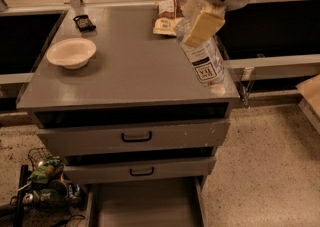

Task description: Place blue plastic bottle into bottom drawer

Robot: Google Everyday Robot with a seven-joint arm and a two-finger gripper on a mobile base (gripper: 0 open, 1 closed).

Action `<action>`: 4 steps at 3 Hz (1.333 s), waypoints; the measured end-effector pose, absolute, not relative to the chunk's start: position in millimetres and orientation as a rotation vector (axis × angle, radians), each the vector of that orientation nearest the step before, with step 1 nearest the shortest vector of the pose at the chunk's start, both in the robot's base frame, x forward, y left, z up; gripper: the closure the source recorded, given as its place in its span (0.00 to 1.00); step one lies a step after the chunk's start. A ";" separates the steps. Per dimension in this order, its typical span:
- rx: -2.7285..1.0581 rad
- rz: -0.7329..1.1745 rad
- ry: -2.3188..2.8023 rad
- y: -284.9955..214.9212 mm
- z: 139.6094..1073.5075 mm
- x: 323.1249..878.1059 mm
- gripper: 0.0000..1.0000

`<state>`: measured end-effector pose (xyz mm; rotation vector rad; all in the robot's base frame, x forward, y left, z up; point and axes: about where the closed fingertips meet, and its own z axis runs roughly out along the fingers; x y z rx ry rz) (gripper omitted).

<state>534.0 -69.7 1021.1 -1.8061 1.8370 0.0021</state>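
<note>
One gripper (199,27), clamped on the ribbed blue plastic bottle (206,66), hangs over the cabinet top's (130,73) near right corner; below, the bottom drawer's (145,206) flat grey tray stands open.

— We've got the blue plastic bottle (205,63) up over the right side of the cabinet top (130,66), pinched at its upper end between the tan fingers of the gripper (196,21).

— And we see it tilted, white cap pointing down toward the front right corner (pale label facing us, dark print on it).

— Clear ribbed body, yes. Down low we have the bottom drawer (145,206), pulled out toward us.

— Wide, shallow, plain grey floor on show. Bottle and drawer well apart, we'd say.
</note>
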 end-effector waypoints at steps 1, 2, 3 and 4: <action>-1.702 -0.019 1.875 -97.9 1019.0 491.0 1.00; -1.703 -0.019 1.875 -97.8 1019.1 491.0 1.00; -1.708 0.023 1.861 -92.1 1004.0 489.6 1.00; -1.717 0.069 1.832 -81.2 978.6 478.7 1.00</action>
